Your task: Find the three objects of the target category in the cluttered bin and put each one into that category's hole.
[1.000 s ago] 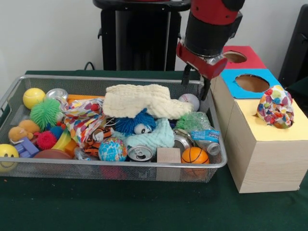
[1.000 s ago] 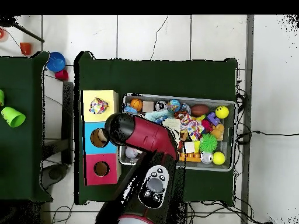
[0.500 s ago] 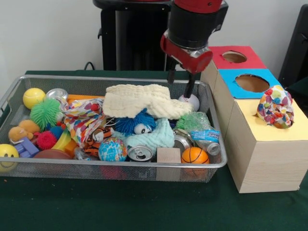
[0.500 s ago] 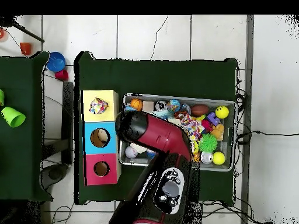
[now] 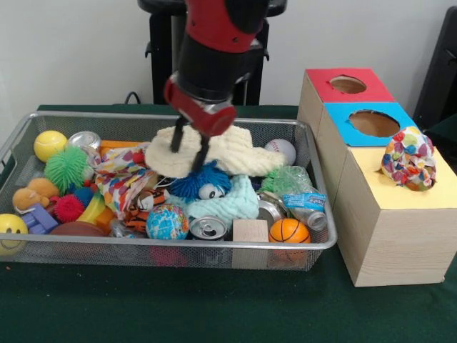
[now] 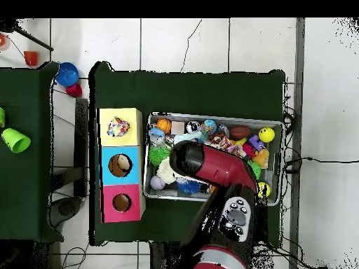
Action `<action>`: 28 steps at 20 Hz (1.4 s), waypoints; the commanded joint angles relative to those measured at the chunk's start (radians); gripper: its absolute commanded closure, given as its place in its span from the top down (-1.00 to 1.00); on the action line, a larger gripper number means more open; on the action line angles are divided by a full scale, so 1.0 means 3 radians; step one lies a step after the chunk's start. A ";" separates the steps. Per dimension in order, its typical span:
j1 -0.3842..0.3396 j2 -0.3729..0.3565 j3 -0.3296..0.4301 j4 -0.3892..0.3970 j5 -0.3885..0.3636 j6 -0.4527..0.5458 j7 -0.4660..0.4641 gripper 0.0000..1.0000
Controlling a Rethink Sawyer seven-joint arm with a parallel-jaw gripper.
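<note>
Fingers point(image 5: 189, 148) open, empty, tips just over the cream cloth point(image 5: 235, 153) at mid-bin point(image 5: 21, 132), toward its left end. Cloth lies heaped w/ long axis left-right in front view, so most of it runs right of the fingers; soft, waffle-textured, behind blue fuzzy toy point(image 5: 201, 181). Likely a cloth sweep next, to the left; target hole unclear.
</note>
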 commanded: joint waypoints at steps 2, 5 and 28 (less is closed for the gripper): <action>-0.0407 0.0236 0.0442 0.0075 -0.0574 -0.0496 -0.0297 1.00; -0.0432 0.0236 0.0426 0.0072 -0.0690 -0.0508 -0.0223 1.00; -0.0543 -0.0396 0.0812 0.0286 -0.0530 0.0659 -0.0083 1.00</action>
